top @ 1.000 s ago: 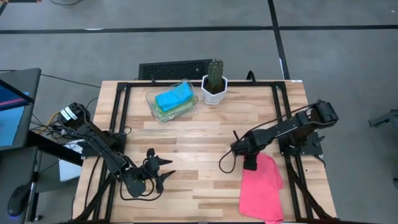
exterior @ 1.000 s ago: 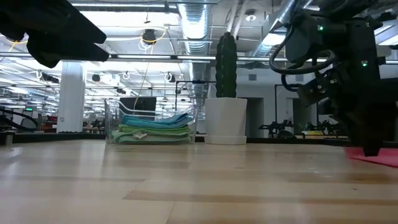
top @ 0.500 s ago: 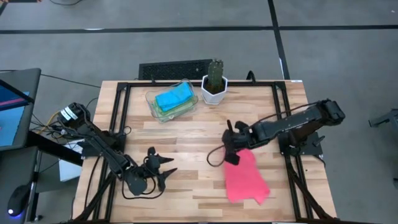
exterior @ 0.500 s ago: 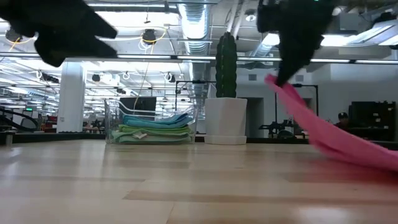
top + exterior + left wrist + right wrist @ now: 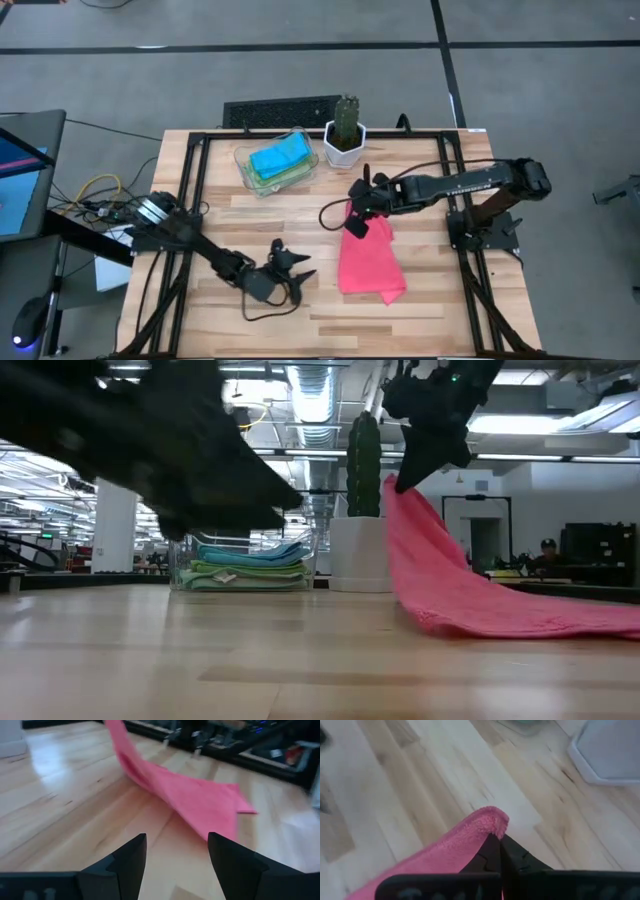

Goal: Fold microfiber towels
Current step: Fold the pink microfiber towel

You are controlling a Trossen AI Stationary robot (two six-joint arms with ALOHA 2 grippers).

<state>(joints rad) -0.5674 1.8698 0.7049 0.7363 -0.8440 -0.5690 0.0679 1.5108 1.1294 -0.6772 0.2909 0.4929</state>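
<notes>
The left gripper [image 5: 293, 276] hovers low over the front of the tabletop [image 5: 220, 225], fingers [image 5: 131, 857] spread wide and holding nothing. Behind it a clear tray [image 5: 245, 160] holds folded blue and green towels [image 5: 279, 157], beside a potted cactus [image 5: 345, 130]. The right gripper [image 5: 355, 222], fingers pinched together on a corner of the hot pink towel [image 5: 366, 264], holds that corner raised while the rest trails on the wood.

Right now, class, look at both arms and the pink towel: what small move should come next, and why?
Probably the left gripper, open and near the pink towel, should reach in for a free corner. The right gripper is shut on one corner, lifted, while the rest trails crumpled on the table, so it needs spreading before folding.
</notes>
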